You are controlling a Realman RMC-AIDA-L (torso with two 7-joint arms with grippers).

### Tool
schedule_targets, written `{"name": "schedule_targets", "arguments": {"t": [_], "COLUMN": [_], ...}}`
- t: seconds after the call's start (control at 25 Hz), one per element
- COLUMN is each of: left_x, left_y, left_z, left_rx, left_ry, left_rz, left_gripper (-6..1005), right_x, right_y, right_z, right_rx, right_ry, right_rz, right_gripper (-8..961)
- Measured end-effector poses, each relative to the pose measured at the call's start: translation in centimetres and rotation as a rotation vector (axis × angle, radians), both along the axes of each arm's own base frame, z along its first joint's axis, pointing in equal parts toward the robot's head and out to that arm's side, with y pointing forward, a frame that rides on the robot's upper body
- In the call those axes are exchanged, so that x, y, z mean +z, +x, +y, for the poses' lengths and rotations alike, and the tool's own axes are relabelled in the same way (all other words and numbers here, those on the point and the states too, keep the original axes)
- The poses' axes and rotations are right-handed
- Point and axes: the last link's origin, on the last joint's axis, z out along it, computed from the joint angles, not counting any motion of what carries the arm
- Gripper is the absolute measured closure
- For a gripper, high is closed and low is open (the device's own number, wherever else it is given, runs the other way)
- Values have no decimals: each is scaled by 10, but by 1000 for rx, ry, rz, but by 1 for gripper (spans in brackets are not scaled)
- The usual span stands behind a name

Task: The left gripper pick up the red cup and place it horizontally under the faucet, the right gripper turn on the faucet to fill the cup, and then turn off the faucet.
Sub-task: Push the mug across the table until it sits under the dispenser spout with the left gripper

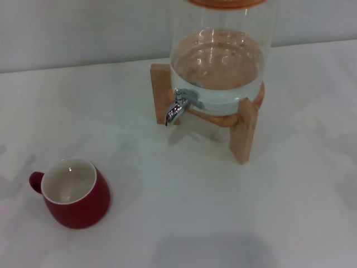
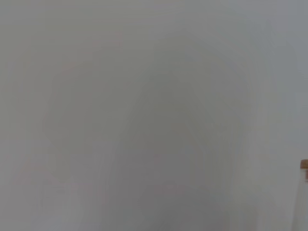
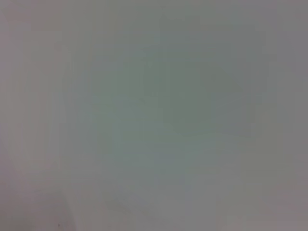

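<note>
The red cup point(image 1: 75, 194) stands upright on the white table at the front left, its cream inside showing and its small handle pointing left. The chrome faucet point(image 1: 177, 106) juts from the front of a clear glass dispenser jar point(image 1: 218, 53) that holds water, at the back centre. The spout points down over bare table. Neither the left gripper nor the right gripper shows in any view. Both wrist views show only blank pale surface, apart from a sliver of wood point(image 2: 304, 165) at the edge of the left wrist view.
The jar rests on a wooden stand point(image 1: 244, 127) with legs on the table. An orange lid rim point(image 1: 226, 3) tops the jar. A pale wall runs behind the table point(image 1: 223, 212).
</note>
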Motion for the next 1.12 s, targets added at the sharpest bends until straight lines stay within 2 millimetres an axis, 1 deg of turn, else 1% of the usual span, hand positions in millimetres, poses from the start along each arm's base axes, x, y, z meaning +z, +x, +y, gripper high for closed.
{"name": "schedule_targets", "arguments": {"t": [0.52, 0.92, 1.12], "left_x": [-1, -13, -23], "left_y": [-2, -26, -32], "left_z": [-3, -21, -27], "left_rx": [6, 84, 95], "left_ry": [-6, -1, -35], "left_rz": [9, 43, 93], "left_gripper": [169, 170, 170], "right_x": [0, 3, 4], "right_y": [1, 2, 2], "right_z": [-1, -1, 1], "right_rx": [-4, -11, -11], "right_ry": [1, 2, 4], "right_rz": [0, -5, -6], "right_gripper": [231, 231, 231]}}
